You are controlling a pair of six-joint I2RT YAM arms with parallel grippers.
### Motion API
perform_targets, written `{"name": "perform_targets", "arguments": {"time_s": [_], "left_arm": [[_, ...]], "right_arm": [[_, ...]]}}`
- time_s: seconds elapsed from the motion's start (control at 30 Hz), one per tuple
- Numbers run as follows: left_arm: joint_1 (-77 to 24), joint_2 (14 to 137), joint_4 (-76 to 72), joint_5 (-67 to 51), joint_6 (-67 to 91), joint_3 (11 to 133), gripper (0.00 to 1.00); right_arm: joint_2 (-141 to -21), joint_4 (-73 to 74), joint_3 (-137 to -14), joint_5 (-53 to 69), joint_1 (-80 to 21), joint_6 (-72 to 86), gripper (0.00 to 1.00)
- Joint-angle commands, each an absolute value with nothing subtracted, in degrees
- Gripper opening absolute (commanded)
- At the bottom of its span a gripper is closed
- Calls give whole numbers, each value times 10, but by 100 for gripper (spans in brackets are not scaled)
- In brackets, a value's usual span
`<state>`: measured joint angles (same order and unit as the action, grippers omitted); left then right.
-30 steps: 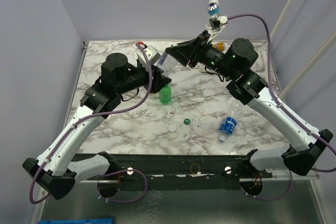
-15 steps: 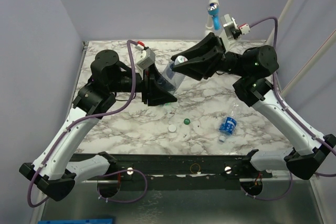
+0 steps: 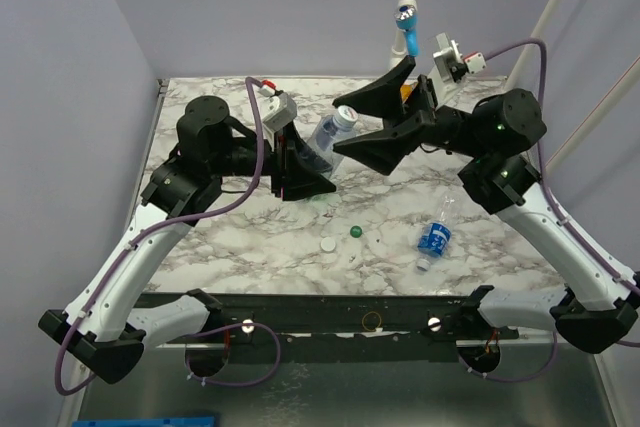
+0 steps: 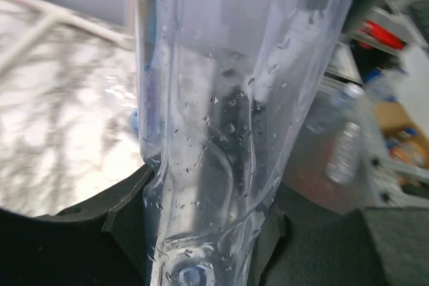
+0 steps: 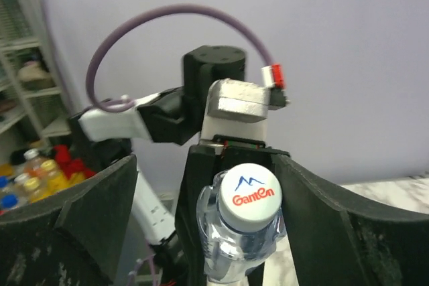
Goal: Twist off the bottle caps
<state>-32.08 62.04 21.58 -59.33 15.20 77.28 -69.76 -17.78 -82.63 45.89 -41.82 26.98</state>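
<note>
On my feed the left gripper point(image 3: 303, 162) is clamped tight on the lower body of the clear bottle point(image 3: 328, 137). In the left wrist view the wet, transparent wall of the bottle point(image 4: 214, 132) fills the frame, with the dark fingers point(image 4: 87, 246) pressed in at its base. The bottle is tilted, its neck angled up and to the right.

On that neck sits the white cap point(image 3: 345, 115). The right wrist view shows the cap point(image 5: 250, 195) screwed on, with a red and blue Ganten logo printed on top.

The right gripper point(image 3: 340, 127) is at the neck end of the bottle with its jaws spread wide. One finger point(image 5: 87, 212) stands off each side of the cap, neither touching it — it has hold of nothing.

Nearer me than the held bottle, on the marble table point(image 3: 250, 237), lie a loose white cap point(image 3: 328, 245) and, just right of it, a green cap point(image 3: 355, 232). Further right of those a small bottle point(image 3: 433, 239) with a blue label lies on its side. Behind the held bottle and to its right, a blue valve point(image 3: 407, 19) sits on a white upright pipe.
</note>
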Motion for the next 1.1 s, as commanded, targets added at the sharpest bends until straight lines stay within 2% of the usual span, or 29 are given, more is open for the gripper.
{"name": "perform_targets", "arguments": {"time_s": [0.0,0.07,0.23,0.6,0.83,1.07], "left_arm": [[-315,603,213,-354,62,755,10],[-315,604,205,-292,40,750,9],[-315,601,186,-228,29,740,9],[-316,599,181,-244,43,732,9],[-316,596,179,-254,49,720,9],[-316,594,175,-254,52,715,9]], "right_arm": [[-685,-31,-880,264,-423,213,90],[-706,25,-914,221,-423,219,96],[-760,124,-984,144,-425,234,98],[-809,112,-1019,156,-435,244,85],[-824,71,-1011,169,-440,258,68],[-822,57,-995,191,-441,267,33]]}}
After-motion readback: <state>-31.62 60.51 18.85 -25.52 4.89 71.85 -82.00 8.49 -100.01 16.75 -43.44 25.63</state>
